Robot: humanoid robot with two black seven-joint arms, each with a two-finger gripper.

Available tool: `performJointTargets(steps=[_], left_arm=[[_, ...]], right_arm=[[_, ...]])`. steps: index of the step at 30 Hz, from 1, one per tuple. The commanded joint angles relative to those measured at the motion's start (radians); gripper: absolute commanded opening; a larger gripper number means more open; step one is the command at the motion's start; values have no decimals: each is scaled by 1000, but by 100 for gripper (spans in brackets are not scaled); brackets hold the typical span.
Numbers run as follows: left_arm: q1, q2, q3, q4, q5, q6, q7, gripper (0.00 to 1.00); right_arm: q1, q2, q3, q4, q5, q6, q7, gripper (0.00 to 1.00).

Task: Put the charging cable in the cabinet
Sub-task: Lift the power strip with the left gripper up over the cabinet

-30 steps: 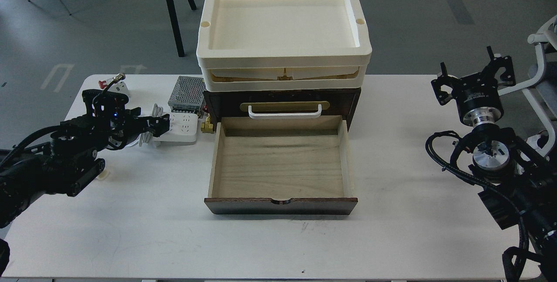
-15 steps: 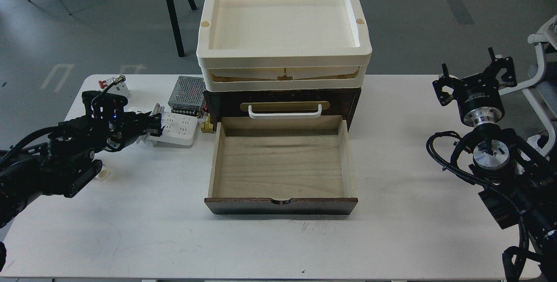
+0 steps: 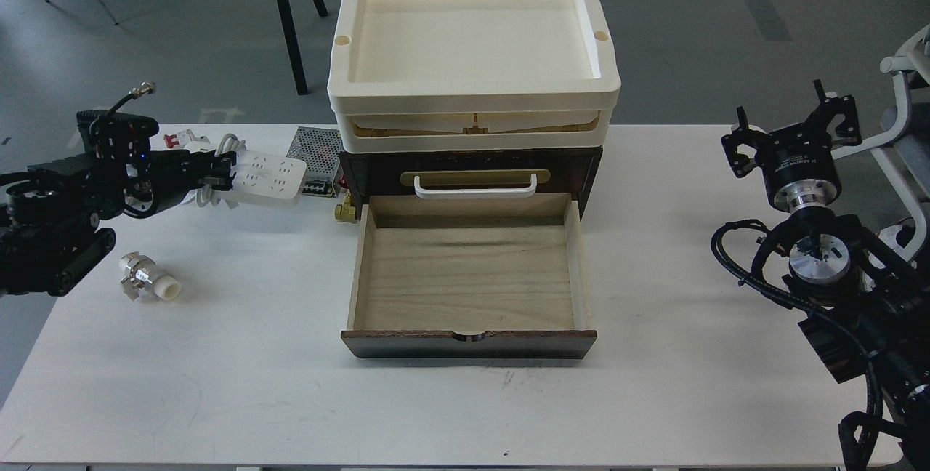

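Observation:
The charging cable (image 3: 269,174) is a white flat power strip with socket holes and a white cord looped at its left end. My left gripper (image 3: 218,172) is shut on its left end and holds it lifted off the table, left of the cabinet. The cabinet (image 3: 472,166) is a dark brown wooden box at the table's middle; its lower drawer (image 3: 468,278) is pulled out, showing a bare pale wood inside. My right gripper (image 3: 792,126) is at the far right above the table, its fingers spread and holding nothing.
Stacked cream trays (image 3: 472,57) sit on the cabinet. A silver perforated power-supply box (image 3: 314,151) stands behind the strip. A small brass fitting (image 3: 343,211) lies by the drawer's left corner. A small white-and-metal connector (image 3: 149,279) lies at the table's left. A white breaker with red switch (image 3: 178,140) sits far left.
My left gripper has lifted the power strip off the table and drawn it up and to the left. The small connector beneath my arm has come into view. The right arm has not moved.

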Motion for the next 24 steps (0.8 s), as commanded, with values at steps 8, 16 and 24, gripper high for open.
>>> performJointTargets(steps=[8,16,24], left_arm=[[-225,179,-1,-2,-117,30,-89,0],[-428,288,9,-307,-102,-1,-81,0],[-604,422,-1,-865,-88,-212,0,0]], right_arm=[[0,0,-4,0,-1,2,0,100],[0,0,-6,-1,-2,0,0,100],[1,0,-6,-1,-3,0,0,100]])
